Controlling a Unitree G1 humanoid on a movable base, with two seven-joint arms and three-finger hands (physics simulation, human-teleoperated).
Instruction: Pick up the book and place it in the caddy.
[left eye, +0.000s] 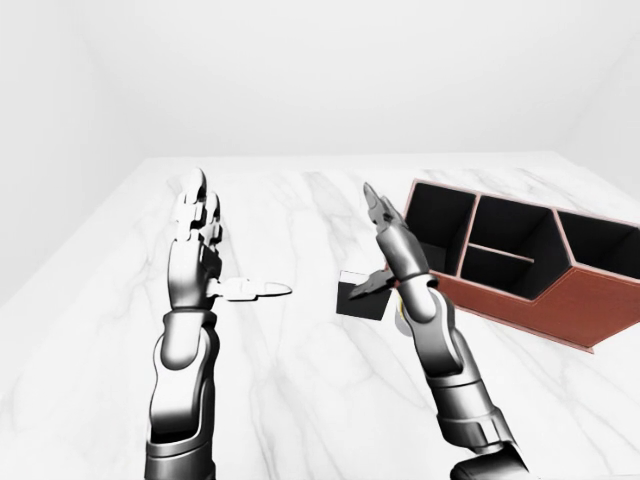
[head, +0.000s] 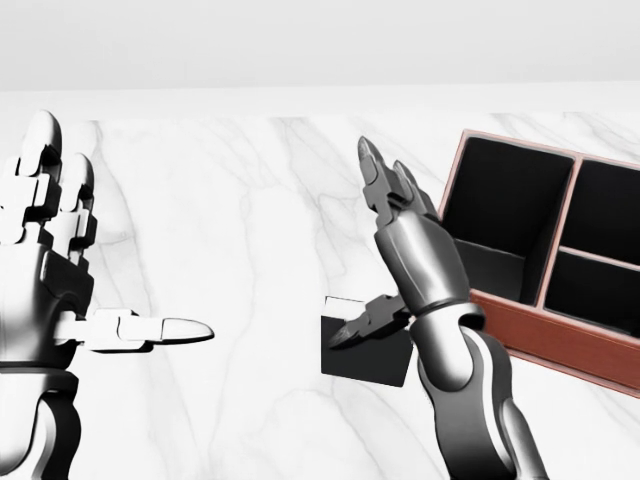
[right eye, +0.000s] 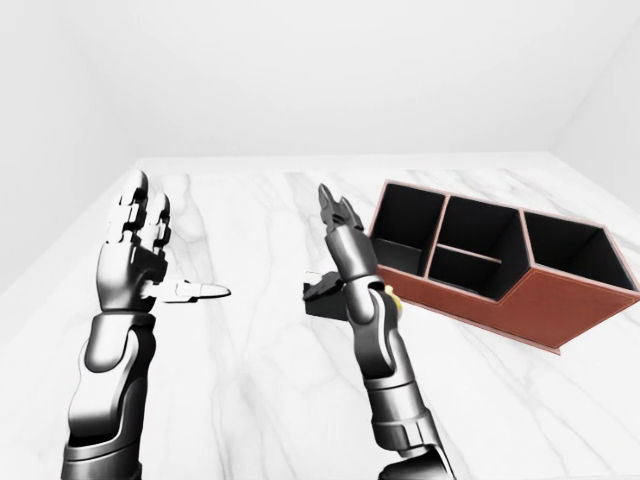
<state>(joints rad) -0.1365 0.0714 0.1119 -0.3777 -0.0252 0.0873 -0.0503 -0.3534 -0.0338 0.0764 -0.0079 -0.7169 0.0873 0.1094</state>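
Note:
A black book (head: 362, 362) with a white page edge lies flat on the white marble table (head: 250, 200). To its right stands the red-brown caddy (head: 560, 338) with several black compartments, all showing empty. My right hand (head: 365, 255) is raised over the book's right end, fingers spread upward and open. Its thumb (head: 358, 328) crosses the book's upper edge in the head view; I cannot tell whether it touches. My left hand (head: 110, 250) is held up open at the left, well apart from the book, thumb pointing right.
A mug is almost wholly hidden behind my right forearm; only a yellow sliver (right eye: 391, 297) shows in the right-eye view, between the book and the caddy. The table's far edge (left eye: 340, 158) meets a plain white wall.

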